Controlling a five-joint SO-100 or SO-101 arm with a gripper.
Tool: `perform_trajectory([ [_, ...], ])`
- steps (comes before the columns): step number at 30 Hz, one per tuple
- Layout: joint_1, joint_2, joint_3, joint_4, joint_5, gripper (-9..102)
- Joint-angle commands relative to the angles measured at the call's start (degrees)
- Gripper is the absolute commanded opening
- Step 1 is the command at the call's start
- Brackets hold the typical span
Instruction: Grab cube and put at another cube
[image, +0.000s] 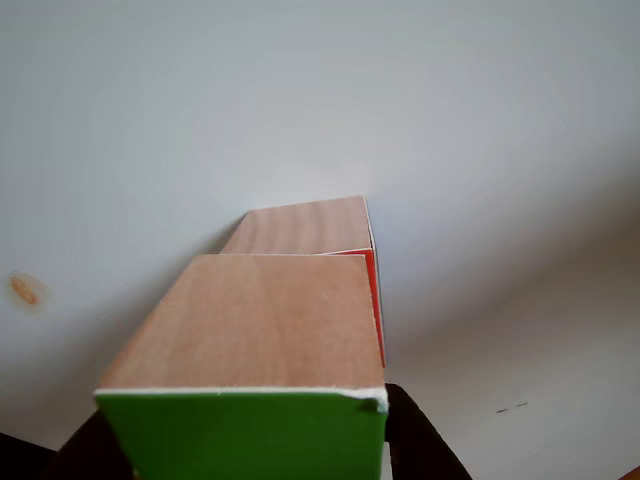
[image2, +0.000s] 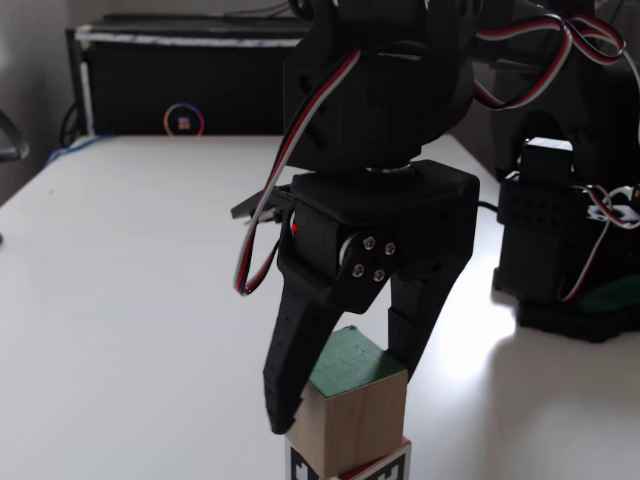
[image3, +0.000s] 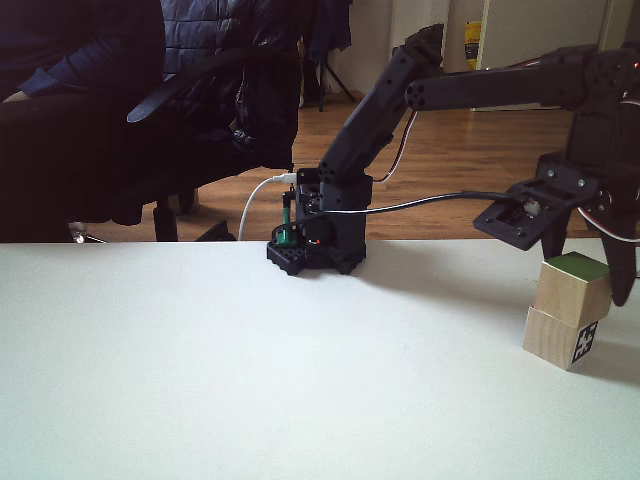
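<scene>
The white table (image3: 200, 380) carries everything; at its far edge in a fixed view stands the black arm base (image3: 320, 235), the SO-100 arm (image3: 470, 90) reaching out to the right of that view; behind the table are a dark office chair (image3: 200, 110) and a wooden floor (image3: 440, 150); no containers stand on the table.

The gripper (image2: 345, 395) points straight down and is opening around the green-topped cube (image2: 350, 415), one finger by each side face; the cube sits directly between the fingertips, green face up, tilted slightly in both fixed views.

It rests on top of the other cube (image3: 558, 340), whose side bears a black-and-white marker; that cube's red top (image: 371, 270) and wood-grain side show just past the upper one in the other view; the two appear to touch, the upper one offset a little rather than square.

The placement looks nearly done; the coming move likely turns on whether the upper cube sits flat enough to stay as the fingers part; a straight vertical retreat would disturb it least.
</scene>
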Motion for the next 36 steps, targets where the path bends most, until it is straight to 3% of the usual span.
perform_trajectory([
  [1, -0.4, 1.7, -2.5, 0.4, 0.6, 39],
  [11, 1.7, 11.4, -0.8, 0.4, 0.2, 44],
  [18, 6.9, 29.3, 9.5, 0.4, -0.9, 44],
  [22, 15.6, 42.6, 17.2, 0.4, -6.5, 43],
  [27, 33.3, 55.5, 31.2, -0.9, -17.4, 38],
  [32, 49.5, 66.7, 54.1, -16.4, -24.3, 37],
  [36, 58.4, 77.2, 76.6, -37.5, -25.8, 38],
])
